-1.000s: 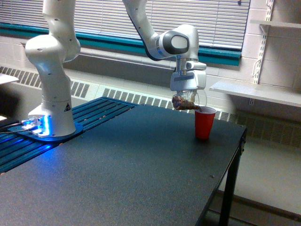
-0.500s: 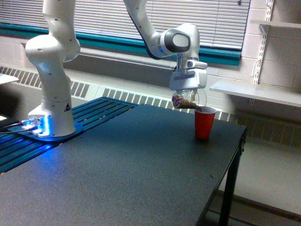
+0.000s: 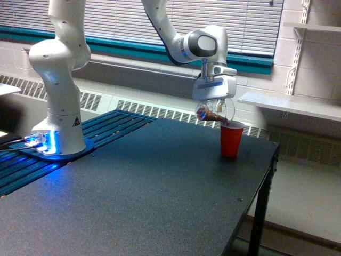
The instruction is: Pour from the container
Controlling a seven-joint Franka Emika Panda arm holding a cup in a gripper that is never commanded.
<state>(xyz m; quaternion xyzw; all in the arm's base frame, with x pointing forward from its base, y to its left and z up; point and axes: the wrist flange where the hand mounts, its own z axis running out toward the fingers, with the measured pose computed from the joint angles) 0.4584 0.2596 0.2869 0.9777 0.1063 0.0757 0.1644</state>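
Observation:
My gripper hangs above the far right part of the black table and is shut on the container, a small clear cup with a round rim. The container is tipped over towards the exterior view's right, and brown contents show inside it near its mouth. Its mouth sits just above and left of the rim of the red cup, which stands upright on the table. The fingertips are mostly hidden behind the clear cup.
The black table ends close to the red cup on the exterior view's right. The arm's white base stands at the left on blue slats. A radiator and window blinds run along the back; a white shelf juts out at right.
The gripper and the clear cup have risen slightly and barely moved sideways, with the cup tilting further towards the red cup.

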